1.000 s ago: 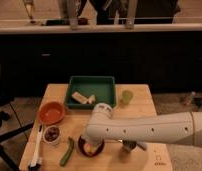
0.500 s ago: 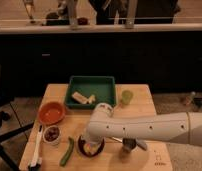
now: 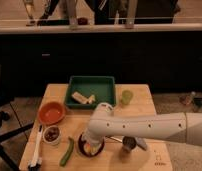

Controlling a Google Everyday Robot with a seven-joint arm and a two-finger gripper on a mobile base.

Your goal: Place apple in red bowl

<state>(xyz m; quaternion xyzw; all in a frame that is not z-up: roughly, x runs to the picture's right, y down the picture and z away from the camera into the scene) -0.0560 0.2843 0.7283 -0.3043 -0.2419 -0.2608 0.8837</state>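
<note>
Nearest you, the gripper (image 3: 92, 145) hovers over the dark round bowl (image 3: 84, 148); you cannot tell its finger spread. The yellow-patched apple (image 3: 93, 149) lies there. A long green cucumber (image 3: 67, 151) lies at nine o'clock, the bright orange-red bowl (image 3: 51, 112) at ten. Little has shifted.

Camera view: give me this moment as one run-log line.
hand: low over dark bowl, arm hides it | apple: partly visible in dark bowl | red bowl: holds nothing, rear-left | placement: not done
</note>
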